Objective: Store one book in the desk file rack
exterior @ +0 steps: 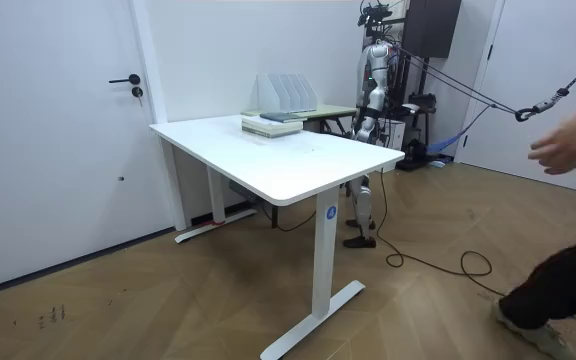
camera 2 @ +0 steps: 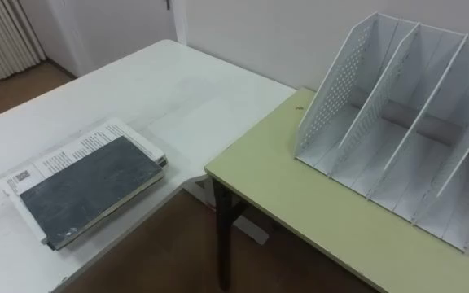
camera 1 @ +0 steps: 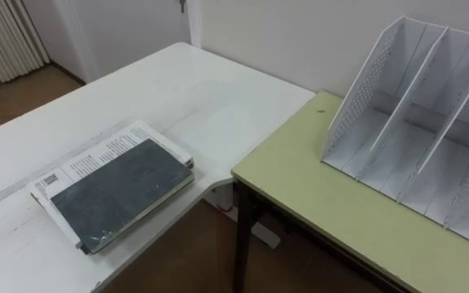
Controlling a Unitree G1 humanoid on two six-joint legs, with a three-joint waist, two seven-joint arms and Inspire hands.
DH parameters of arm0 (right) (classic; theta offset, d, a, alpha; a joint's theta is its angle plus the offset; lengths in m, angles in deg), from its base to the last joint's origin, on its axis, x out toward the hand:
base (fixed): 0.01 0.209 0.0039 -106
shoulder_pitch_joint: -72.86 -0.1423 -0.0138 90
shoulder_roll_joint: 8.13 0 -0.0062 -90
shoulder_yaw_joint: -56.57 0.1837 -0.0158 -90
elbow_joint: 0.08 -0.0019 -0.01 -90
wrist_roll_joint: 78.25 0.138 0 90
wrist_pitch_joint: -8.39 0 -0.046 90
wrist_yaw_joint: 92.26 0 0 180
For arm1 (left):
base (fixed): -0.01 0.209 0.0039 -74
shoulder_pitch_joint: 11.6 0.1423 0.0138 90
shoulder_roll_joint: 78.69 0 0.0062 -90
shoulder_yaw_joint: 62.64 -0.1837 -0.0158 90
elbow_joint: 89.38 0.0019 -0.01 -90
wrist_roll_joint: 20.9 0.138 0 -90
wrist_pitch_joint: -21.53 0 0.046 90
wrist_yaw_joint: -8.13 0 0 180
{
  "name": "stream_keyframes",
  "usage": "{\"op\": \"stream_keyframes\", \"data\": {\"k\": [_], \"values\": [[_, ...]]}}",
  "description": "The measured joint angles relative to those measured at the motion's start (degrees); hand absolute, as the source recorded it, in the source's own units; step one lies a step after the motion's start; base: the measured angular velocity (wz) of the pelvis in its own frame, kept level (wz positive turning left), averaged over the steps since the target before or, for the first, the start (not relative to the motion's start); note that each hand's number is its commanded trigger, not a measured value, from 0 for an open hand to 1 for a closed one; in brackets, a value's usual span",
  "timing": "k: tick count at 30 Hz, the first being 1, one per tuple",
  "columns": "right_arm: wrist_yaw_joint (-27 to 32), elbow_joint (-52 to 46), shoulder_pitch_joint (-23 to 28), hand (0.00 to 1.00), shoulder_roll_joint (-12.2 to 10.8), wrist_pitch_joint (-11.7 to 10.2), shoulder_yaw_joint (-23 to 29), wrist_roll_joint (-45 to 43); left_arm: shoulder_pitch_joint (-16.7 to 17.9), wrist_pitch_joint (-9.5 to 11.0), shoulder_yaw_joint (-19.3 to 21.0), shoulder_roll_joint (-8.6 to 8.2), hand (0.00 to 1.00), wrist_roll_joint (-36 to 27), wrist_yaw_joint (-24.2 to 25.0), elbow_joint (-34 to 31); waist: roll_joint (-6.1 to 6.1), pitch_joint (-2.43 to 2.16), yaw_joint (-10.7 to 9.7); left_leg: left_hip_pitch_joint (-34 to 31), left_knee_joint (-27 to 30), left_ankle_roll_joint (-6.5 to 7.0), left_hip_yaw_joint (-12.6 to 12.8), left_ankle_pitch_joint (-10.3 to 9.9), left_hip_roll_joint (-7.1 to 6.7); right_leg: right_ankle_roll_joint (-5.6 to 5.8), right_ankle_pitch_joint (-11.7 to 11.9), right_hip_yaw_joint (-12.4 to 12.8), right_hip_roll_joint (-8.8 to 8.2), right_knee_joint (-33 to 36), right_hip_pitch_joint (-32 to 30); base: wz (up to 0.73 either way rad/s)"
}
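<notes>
Waiting to be stored: the dark-covered book [camera 1: 120,191] lies flat on top of a white printed volume [camera 1: 96,153]. The pair sits near the front edge of the white table [camera 1: 177,89], to the robot's left.
Destination: the white file rack [camera 1: 414,122] stands on the green desk [camera 1: 324,203] to the robot's right, well apart from the book. Its slots, between upright perforated dividers, look empty and open towards the robot.
Tables: the green desk's corner comes close beside the white table's edge.
Robot: in the room view it stands at the far corner of the white table, next to the green desk.
Hands [exterior: 365,126]: too small in the room view to tell whether they are wide, narrow or holding anything. The book is plainly in neither.
Person: at the room view's right, one hand [exterior: 558,150] held out, far from the book and not touching it.
Handling, as a judgement: a stiff, flat block of moderate weight and not fragile. The cover looks smooth and may slip under straight fingers. Held by one cover alone, the pages would likely splay.
Where to take hold: probably the long edge facing the robot, with the thumb on the cover and fingers under the block, clamping all the pages together.
Getting under it: sliding the book a little over the table's edge would likely open room for the fingers.
Risk: the printed volume beneath may be dragged along or picked up with it, and only one book is wanted.
Slotting: the book will need turning upright to pass between the dividers.
</notes>
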Motion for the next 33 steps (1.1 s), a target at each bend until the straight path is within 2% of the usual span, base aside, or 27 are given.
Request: {"op": "stream_keyframes", "data": {"k": [13, 28, 33], "values": [[-0.13, 0.11, -0.25, 0.0, -0.19, -0.08, 1.03, -1.63, 0.12, 0.48, 0.93, -0.05, 0.0, 0.38, 0.0, 0.0, -0.22, 0.15, -0.22, -0.14, -0.11, 0.01, -0.2, 0.0, -0.08, -0.02, -0.04, 0.61, 0.03, -0.08, -0.26, 0.0], [-0.34, 0.45, -0.36, 0.0, -0.14, -0.21, 1.01, -1.46, -0.07, 1.01, 0.9, -0.19, 0.0, 0.66, 0.0, 0.01, 0.28, 0.09, -0.07, -0.22, -0.11, 0.01, -0.2, -0.01, -0.07, -0.03, -0.04, 1.0, 0.11, 0.0, -0.44, 0.0], [-0.21, 2.22, -1.61, 0.0, -0.15, 0.01, 0.95, -1.3, -0.12, 1.02, 0.39, -0.21, 0.0, 5.02, 0.0, -1.76, 0.19, 0.15, -0.32, -0.31, -0.03, 0.01, -0.06, 0.0, -0.11, -0.03, -0.03, 1.21, 0.12, 0.0, -0.43, 0.0]]}}
